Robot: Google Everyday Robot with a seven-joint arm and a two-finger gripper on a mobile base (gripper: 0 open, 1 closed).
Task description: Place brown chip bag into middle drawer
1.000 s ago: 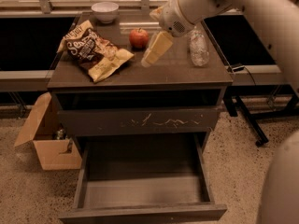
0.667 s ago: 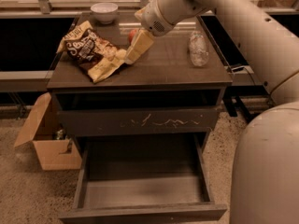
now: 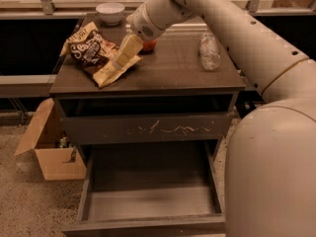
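Note:
The brown chip bag lies crumpled on the left part of the cabinet top, dark brown in the middle with pale yellow-tan ends. My gripper hangs from the white arm and reaches down at the bag's right end, just above or touching its tan edge. The middle drawer is pulled out low at the front, with a smooth grey floor and nothing in it.
A red apple sits just behind the gripper. A clear plastic bottle lies on the right of the top, and a white bowl stands at the back. A scratched drawer front is shut above the open drawer. A cardboard box stands on the floor at the left.
The arm has swung left across the cabinet top, from beside the bottle past the apple to the chip bag's right end. The bag and drawer have not moved.

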